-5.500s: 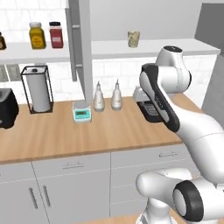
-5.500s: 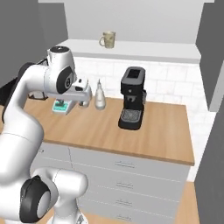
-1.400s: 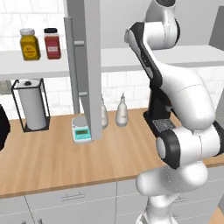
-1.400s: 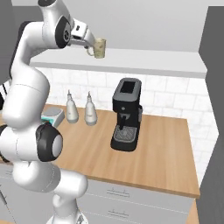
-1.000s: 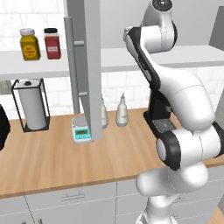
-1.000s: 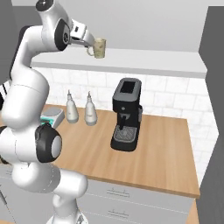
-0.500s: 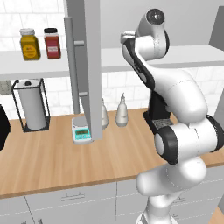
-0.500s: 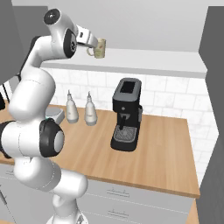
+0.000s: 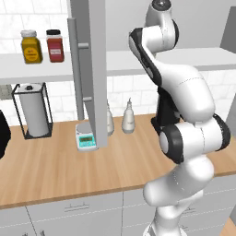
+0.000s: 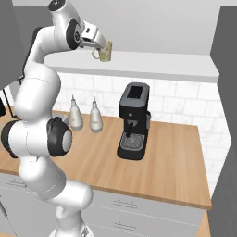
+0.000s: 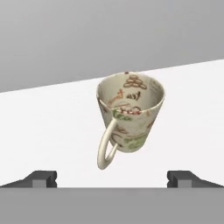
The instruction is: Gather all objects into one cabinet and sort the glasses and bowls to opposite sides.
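A beige mottled mug (image 11: 131,116) stands on the pale grey shelf board (image 10: 157,65) of the open cabinet, its handle turned toward the hand. In the hand view my gripper (image 11: 112,179) is open, with its two fingertips (image 11: 41,178) wide apart on either side below the mug and touching nothing. From the right base view the gripper (image 10: 99,44) hovers just left of the mug (image 10: 106,52), level with its rim. In the left base view the raised arm hides the mug.
An open grey cabinet door (image 9: 99,69) hangs edge-on left of the arm. Two jars (image 9: 30,46) stand on the left shelf. On the counter below are a black coffee machine (image 10: 134,120), two bottles (image 10: 76,113), a small scale (image 9: 86,140) and a paper towel holder (image 9: 33,110).
The arm's upper joints have risen slightly, and the hand is by the mug. The jaws remain wide and the mug has not moved.
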